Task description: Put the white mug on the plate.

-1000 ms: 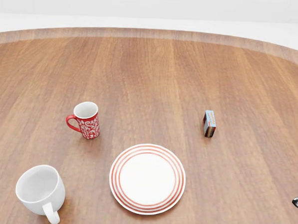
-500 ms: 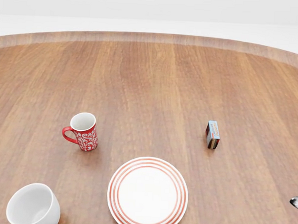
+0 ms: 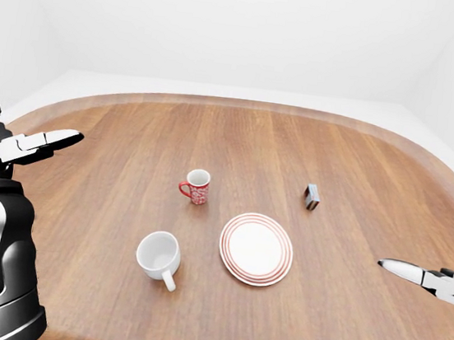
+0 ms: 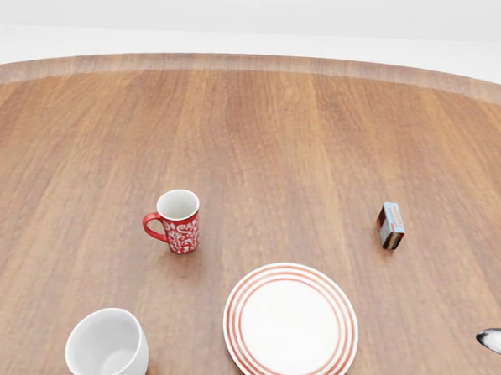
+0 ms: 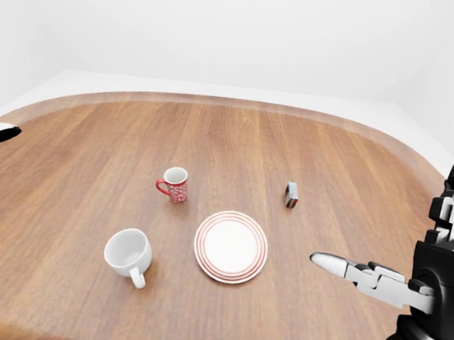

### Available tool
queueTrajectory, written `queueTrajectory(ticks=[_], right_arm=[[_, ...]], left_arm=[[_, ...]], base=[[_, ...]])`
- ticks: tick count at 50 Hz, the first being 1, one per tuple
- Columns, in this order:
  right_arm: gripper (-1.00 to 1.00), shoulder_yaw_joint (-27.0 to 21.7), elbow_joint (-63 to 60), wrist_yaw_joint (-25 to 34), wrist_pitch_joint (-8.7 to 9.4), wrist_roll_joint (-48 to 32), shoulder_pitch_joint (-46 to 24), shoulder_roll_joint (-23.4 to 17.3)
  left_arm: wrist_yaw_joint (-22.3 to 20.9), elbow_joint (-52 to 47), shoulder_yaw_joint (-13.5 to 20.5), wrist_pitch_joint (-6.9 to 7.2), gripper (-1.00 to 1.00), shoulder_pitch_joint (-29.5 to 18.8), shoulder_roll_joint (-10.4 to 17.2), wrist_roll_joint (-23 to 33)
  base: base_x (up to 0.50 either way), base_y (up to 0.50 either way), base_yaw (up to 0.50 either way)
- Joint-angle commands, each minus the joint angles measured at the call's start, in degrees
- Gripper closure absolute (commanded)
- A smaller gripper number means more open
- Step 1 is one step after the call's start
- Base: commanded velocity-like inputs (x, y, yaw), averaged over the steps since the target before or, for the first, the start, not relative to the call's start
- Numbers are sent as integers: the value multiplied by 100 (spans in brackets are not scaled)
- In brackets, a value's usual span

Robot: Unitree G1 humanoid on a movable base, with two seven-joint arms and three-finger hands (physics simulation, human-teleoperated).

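Everything in the head view has slid to the right since half a second ago, mugs, plate and box together, so the camera has swung and the things themselves have not shifted.

On the wooden worktop [image 4: 262, 129] the plate [image 4: 291, 325], white with red rings, is the landmark and lies bare. The white mug [image 3: 158, 255] stands upright to the plate's left, slightly lower in the left-eye view, near it but apart, its handle pointing toward the bottom of that view. A red patterned mug [image 4: 179, 220] stands up and to the left of the plate, handle to the left. A small box [image 4: 391, 225] stands on edge up and to the right of the plate.

The left hand [image 3: 35, 145] hangs far left of the plate, fingers [image 3: 63, 138] stretched out and released, grasping nothing. The right hand [image 5: 371, 279] hangs right of the plate, fingers [image 5: 331, 264] likewise extended and empty.
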Motion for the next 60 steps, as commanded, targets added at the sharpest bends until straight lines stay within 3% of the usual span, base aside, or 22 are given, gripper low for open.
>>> queueTrajectory(ticks=[1,39,44,49,52,56,60], right_arm=[[-100,27,12,44,0,-64,-6,12],[-100,79,32,59,0,-111,-4,42],[-100,286,57,29,0,-170,-49,33],[-100,938,160,65,0,-561,-237,-125],[-100,1927,757,-11,0,-1165,-507,-189],[-100,2743,1573,-8,0,-1614,-1031,-270],[-100,3263,2248,183,0,-1999,-1343,-313]], left_arm=[[2,-15,5,0,-100,3,0,0],[-20,29,-12,0,-100,13,-22,31],[-7,-32,-12,0,-100,26,-29,31],[-2,-80,-1,0,-100,31,-34,28],[-4,-113,-1,0,-100,37,-38,34],[-3,-103,-3,0,-100,29,-37,40],[-18,-35,-8,0,-100,17,-38,50]], base=[[1,27,0],[2,27,0],[1,5,0],[0,0,0],[0,0,0],[0,0,0],[0,0,0]])
